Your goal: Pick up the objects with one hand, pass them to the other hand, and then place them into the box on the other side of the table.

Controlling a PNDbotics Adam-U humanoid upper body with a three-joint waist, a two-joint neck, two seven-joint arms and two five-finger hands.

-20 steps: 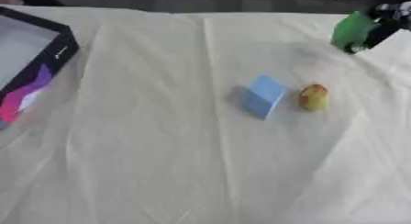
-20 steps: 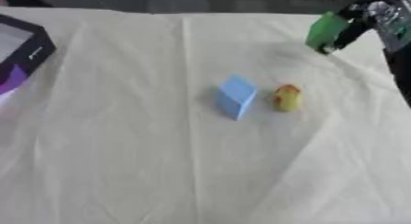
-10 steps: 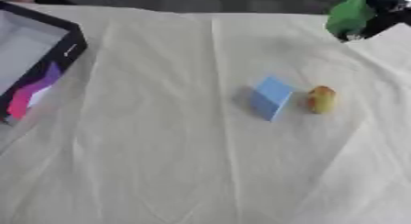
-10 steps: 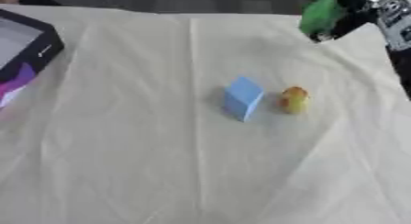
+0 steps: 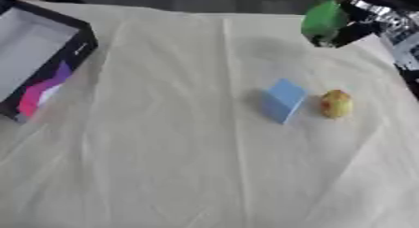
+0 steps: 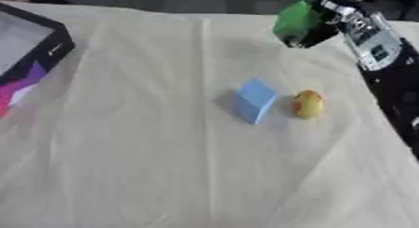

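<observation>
My right hand [image 6: 321,28] is raised above the table's far right part, shut on a green object [image 6: 294,19] that sticks out to its left. On the cream cloth lie a light blue block [image 5: 282,100] and, just right of it, a small yellow and red fruit-like object [image 5: 335,103]. An open black box [image 5: 42,54] with a white inside and a pink and purple side stands at the far left edge. My left hand does not show in either view.
The cream cloth [image 5: 163,166] covers the table, with creases running down its middle. My right forearm [image 6: 393,82] runs along the right edge. A dark floor lies beyond the far edge.
My right hand has carried the green object up and leftward. The whole picture has also shifted, so the box, block and fruit sit further right than before.
</observation>
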